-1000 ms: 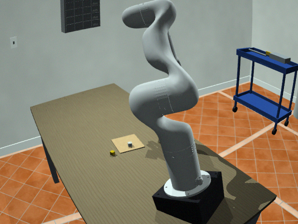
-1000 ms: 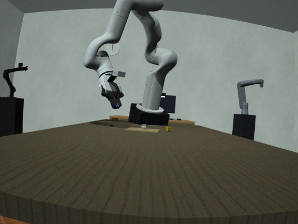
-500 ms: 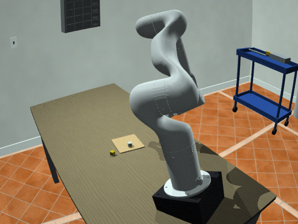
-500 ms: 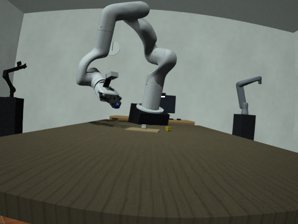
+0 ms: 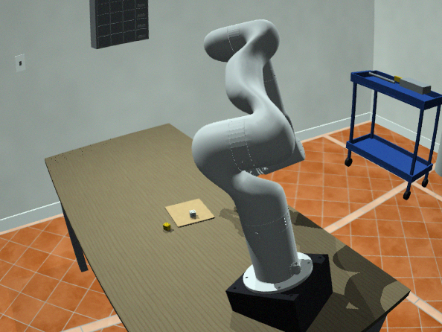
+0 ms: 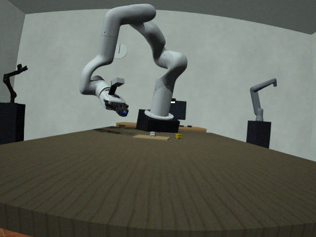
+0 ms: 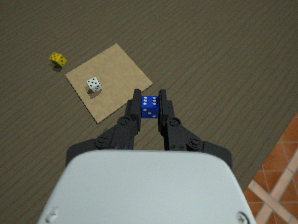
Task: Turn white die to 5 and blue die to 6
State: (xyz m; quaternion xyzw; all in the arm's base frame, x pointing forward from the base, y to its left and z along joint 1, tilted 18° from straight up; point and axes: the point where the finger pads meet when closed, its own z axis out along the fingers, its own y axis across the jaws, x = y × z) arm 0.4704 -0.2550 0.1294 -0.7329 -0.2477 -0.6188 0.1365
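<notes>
One arm (image 5: pixel 242 149) rises from a black base (image 5: pixel 320 262) at the tabletop's (image 5: pixel 123 186) near end; around it stand a blue cart (image 5: pixel 389 87) and a dark wall panel (image 5: pixel 118 21). There is one tan mat (image 7: pixel 82 75) and three dice: one white, one blue, one yellow. The mat lies flat on the tabletop. The white die (image 7: pixel 94 84) sits on the mat near its middle, flat, with black pips. The yellow die (image 7: pixel 58 59) rests off the mat at about 10 o'clock from it in the wrist view, just beyond its corner. The blue die (image 7: pixel 149 106) is up in the air, pinched between the two black fingers, which are nearly closed on its sides; the face toward the wrist camera shows white pips. In that view it hangs beyond the mat's edge at 4 o'clock.
</notes>
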